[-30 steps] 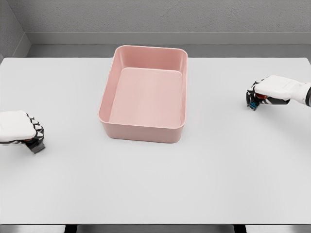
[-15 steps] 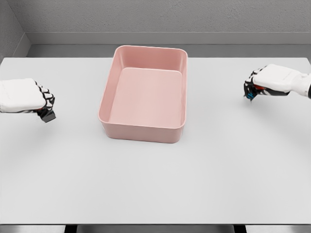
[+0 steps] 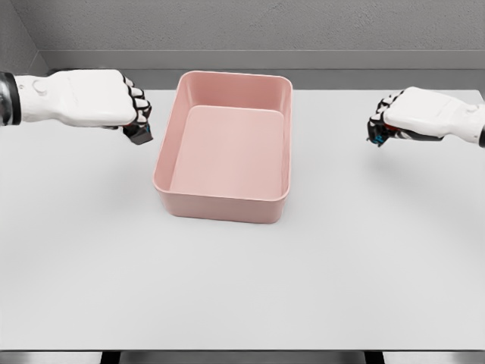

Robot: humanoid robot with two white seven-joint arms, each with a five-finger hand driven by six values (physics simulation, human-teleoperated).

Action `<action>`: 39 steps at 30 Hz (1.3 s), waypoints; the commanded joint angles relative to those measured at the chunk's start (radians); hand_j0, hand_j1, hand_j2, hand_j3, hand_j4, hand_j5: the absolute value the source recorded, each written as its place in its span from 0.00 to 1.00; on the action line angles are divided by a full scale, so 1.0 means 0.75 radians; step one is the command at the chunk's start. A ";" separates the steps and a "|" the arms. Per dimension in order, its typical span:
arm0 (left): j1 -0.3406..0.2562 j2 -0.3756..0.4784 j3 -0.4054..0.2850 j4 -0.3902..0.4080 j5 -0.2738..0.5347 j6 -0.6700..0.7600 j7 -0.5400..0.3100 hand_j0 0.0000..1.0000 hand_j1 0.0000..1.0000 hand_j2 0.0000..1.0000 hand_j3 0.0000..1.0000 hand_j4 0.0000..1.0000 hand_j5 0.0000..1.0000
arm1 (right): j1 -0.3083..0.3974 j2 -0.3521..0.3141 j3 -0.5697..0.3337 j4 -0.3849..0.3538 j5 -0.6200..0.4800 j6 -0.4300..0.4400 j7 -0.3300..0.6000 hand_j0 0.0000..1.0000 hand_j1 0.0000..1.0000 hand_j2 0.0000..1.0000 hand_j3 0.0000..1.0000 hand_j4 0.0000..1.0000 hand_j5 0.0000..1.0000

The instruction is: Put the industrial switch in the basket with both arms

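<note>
Carry step. Left hand (image 3: 98, 98) fingers curled on small dark switch (image 3: 141, 136) beside pink basket (image 3: 221, 199); right hand (image 3: 409, 117) likewise curled on another piece. Next: over basket, release.

Appearing as smooth, matt pink plastic: basket (image 3: 225, 144), with softly rounded rim. Showing a plain, matt white finish without texture: table (image 3: 242, 280). Presenting smooth white shells with a slight sheen and black jointed finger segments: left hand (image 3: 98, 100) and right hand (image 3: 413, 115).
</note>
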 commanded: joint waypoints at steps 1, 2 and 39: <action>-0.004 -0.067 -0.056 -0.002 0.014 0.003 0.002 0.32 0.32 0.32 0.32 0.32 0.32 | 0.000 -0.002 -0.003 -0.031 -0.009 0.003 -0.002 0.43 0.43 0.43 0.43 0.43 0.43; -0.022 -0.081 -0.056 -0.002 0.039 0.003 0.002 0.32 0.32 0.32 0.32 0.32 0.32 | -0.004 -0.002 -0.003 -0.045 -0.015 0.003 -0.002 0.43 0.43 0.43 0.43 0.43 0.43; -0.076 -0.413 -0.218 0.186 0.092 0.003 0.006 1.00 1.00 1.00 1.00 1.00 1.00 | -0.063 0.168 -0.024 -0.272 -0.072 0.003 -0.004 0.40 0.40 0.40 0.40 0.40 0.40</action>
